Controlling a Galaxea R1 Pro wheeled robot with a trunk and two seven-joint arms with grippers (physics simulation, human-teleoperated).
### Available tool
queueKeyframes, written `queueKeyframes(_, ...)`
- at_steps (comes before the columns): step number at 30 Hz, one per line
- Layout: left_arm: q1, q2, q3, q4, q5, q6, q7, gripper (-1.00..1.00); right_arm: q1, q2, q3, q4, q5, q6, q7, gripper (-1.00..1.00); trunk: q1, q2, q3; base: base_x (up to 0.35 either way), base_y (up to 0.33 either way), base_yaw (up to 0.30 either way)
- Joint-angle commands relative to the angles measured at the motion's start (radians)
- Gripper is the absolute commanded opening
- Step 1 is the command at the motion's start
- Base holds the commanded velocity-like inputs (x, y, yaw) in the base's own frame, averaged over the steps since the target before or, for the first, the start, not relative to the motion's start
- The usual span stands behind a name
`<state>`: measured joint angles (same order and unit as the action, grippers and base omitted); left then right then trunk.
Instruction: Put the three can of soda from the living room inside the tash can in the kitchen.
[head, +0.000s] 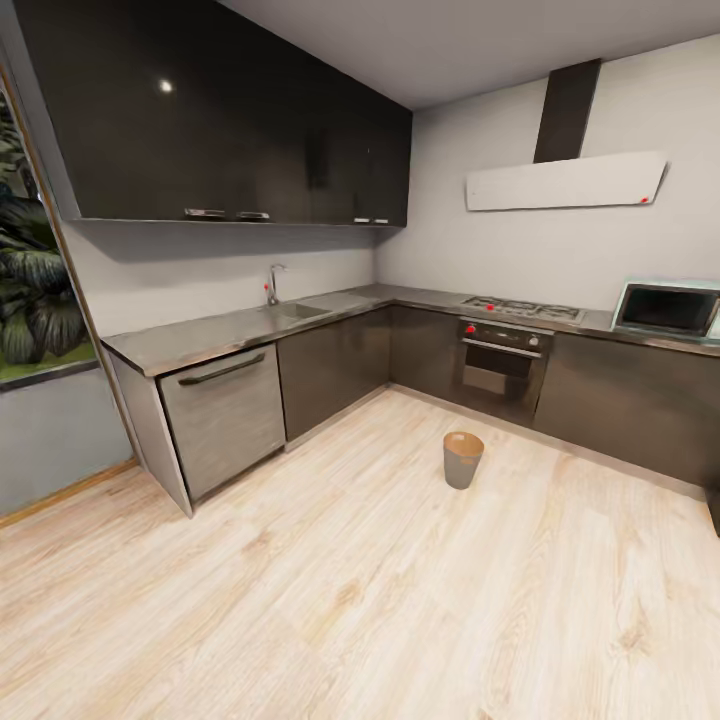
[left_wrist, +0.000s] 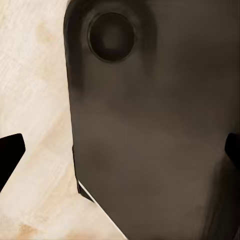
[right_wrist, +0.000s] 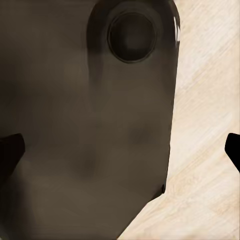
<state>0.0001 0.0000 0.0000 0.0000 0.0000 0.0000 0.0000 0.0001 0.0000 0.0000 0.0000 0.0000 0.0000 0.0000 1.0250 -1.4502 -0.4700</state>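
Observation:
I am in the kitchen, facing its corner of dark lower cabinets (head: 335, 368) and glossy black upper cabinets (head: 250, 120). The tash can (head: 462, 458) stands upright on the wood floor in front of the oven (head: 500, 368); it is grey with a copper-brown rim. The cans of soda and the living room are out of view. My left gripper (left_wrist: 120, 152) is open, its black fingertips (left_wrist: 10, 155) wide apart over a dark part of my own body. My right gripper (right_wrist: 120, 150) is open the same way, with nothing between its fingertips (right_wrist: 10, 150).
A steel counter (head: 220, 335) runs along both walls with a sink (head: 295, 310), a hob (head: 525, 308) and a microwave (head: 668, 310). A dishwasher (head: 225, 415) ends the left run. A white hood (head: 565, 182) hangs above the hob. Light wood floor (head: 350, 600) stretches between me and the bin.

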Motion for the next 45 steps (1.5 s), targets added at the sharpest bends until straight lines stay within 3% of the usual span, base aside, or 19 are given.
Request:
queueKeyframes(1,0.0,0.0,0.0,0.0,0.0,0.0,0.0,1.0,0.0,0.0,0.0,0.0,0.0,0.0,0.0,1.0,0.0,0.0,0.0,0.0,0.0,0.0)
queueKeyframes(4,0.003,-0.006,-0.004,-0.013,0.002,-0.002,-0.014,1.0,-0.017,0.012,0.003,-0.005,0.009,-0.002,0.001,1.0,0.0,0.0,0.0,0.0,0.0,0.0)
queueKeyframes(21,0.003,-0.006,-0.004,-0.013,0.002,-0.002,-0.014,1.0,-0.018,0.012,0.003,-0.005,0.009,-0.002,0.001,1.0,0.0,0.0,0.0,0.0,0.0,0.0)
queueKeyframes(29,0.004,0.033,0.007,-0.054,0.014,0.034,-0.054,1.0,-0.065,-0.029,0.003,-0.049,0.009,-0.006,0.04,1.0,0.0,0.0,0.0,0.0,0.0,0.0)
queueKeyframes(30,0.004,0.103,0.018,-0.68,0.021,0.044,-0.686,1.0,-0.18,-0.138,-0.001,-0.397,0.009,-0.013,0.505,1.0,0.0,0.0,0.0,0.0,0.0,0.0)
queueKeyframes(32,0.004,0.105,0.041,-0.704,0.022,0.041,-0.699,1.0,-0.182,-0.154,-0.003,-0.442,0.008,-0.012,0.515,1.0,0.0,0.0,0.0,0.0,0.0,0.0)
queueKeyframes(33,0.005,0.106,0.11,-0.768,0.024,0.039,-0.706,1.0,-0.183,-0.164,-0.004,-0.502,0.005,-0.007,0.52,1.0,0.0,0.0,0.0,0.0,0.0,0.0)
queueKeyframes(34,0.005,0.106,0.144,-0.795,0.024,0.039,-0.708,1.0,-0.183,-0.166,-0.005,-0.518,0.004,-0.005,0.522,1.0,0.0,0.0,0.0,0.0,0.0,0.0)
queueKeyframes(35,0.005,0.106,0.218,-0.834,0.024,0.038,-0.712,1.0,-0.184,-0.169,-0.005,-0.54,0.003,-0.001,0.523,1.0,0.0,0.0,0.0,0.0,0.0,0.0)
queueKeyframes(36,0.005,0.105,0.254,-0.845,0.024,0.037,-0.713,1.0,-0.184,-0.17,-0.005,-0.548,0.003,0.001,0.524,1.0,0.0,0.0,0.0,0.0,0.0,0.0)
queueKeyframes(37,0.005,0.104,0.313,-0.844,0.023,0.036,-0.715,1.0,-0.184,-0.172,-0.005,-0.561,0.002,0.004,0.526,1.0,0.0,0.0,0.0,0.0,0.0,0.0)
queueKeyframes(39,0.005,0.104,0.375,-0.79,0.023,0.035,-0.72,1.0,-0.184,-0.174,-0.006,-0.574,-0.001,0.039,0.537,1.0,0.0,0.0,0.0,0.0,0.0,0.0)
queueKeyframes(45,0.005,0.106,0.407,-0.752,0.022,0.034,-0.765,1.0,-0.184,-0.172,-0.007,-0.581,-0.003,0.13,0.568,1.0,0.0,0.0,0.0,0.0,0.0,0.0)
